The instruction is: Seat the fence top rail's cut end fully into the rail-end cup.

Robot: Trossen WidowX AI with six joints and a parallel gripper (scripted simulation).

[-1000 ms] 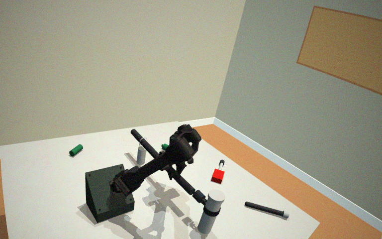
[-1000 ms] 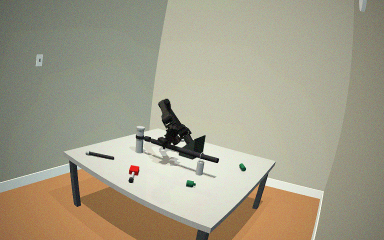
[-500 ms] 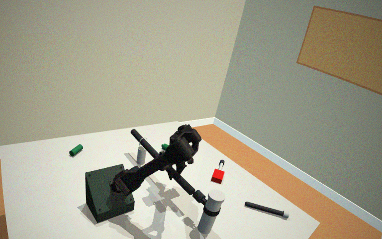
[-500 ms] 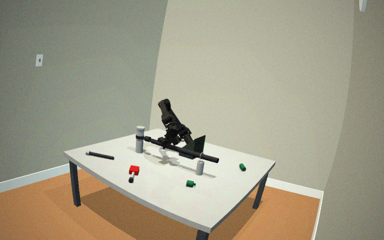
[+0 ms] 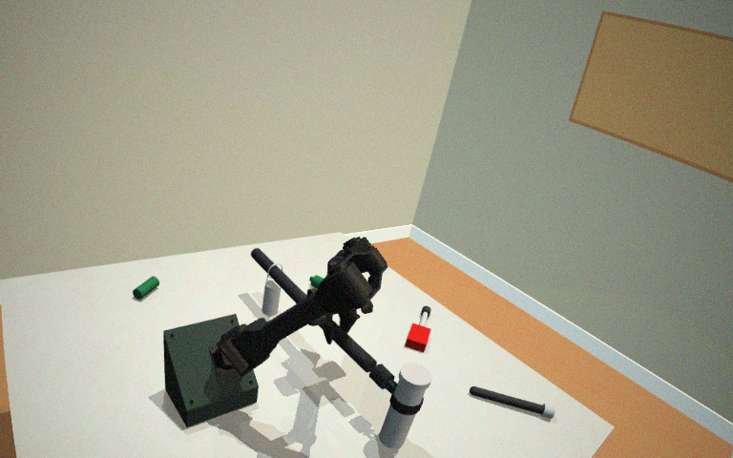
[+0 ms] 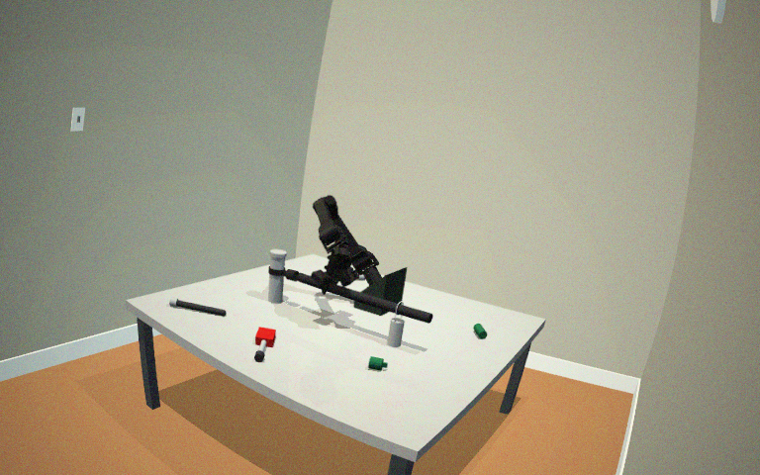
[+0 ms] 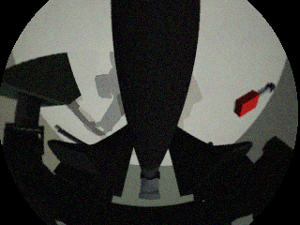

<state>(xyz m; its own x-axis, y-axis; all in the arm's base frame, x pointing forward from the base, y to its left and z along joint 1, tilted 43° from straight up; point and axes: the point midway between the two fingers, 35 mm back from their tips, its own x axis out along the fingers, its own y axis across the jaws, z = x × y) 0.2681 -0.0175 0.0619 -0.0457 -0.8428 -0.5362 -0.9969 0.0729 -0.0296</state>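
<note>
Pinching the rail (image 5: 353, 348) (image 6: 358, 295) (image 7: 157, 70) in the pincer (image 5: 337, 330) (image 6: 324, 285) (image 7: 150, 124), cut end just short of the rail-end cup (image 5: 382, 376) (image 6: 292, 274) toward five o'clock in the top view, could snag its rim or drag the brace band (image 5: 406, 406) (image 6: 276, 272) down if pushed askew.

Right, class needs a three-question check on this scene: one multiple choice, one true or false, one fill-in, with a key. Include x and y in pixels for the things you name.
1. What does the hand (image 5: 339, 323) (image 6: 324, 288) grip?
a) the red block
b) the rail (image 5: 353, 348) (image 6: 366, 298) (image 7: 157, 66)
c) a green piece

2. True or false: the brace band (image 5: 406, 405) (image 6: 275, 271) lies on the table top, away from the big post (image 5: 398, 429) (image 6: 275, 291) (image 7: 149, 188).

3. Fill in the missing word: the rail passes through the wire ______ above the short post (image 5: 271, 300) (image 6: 395, 332).

Key: 1 b; 2 false; 3 loop
</note>
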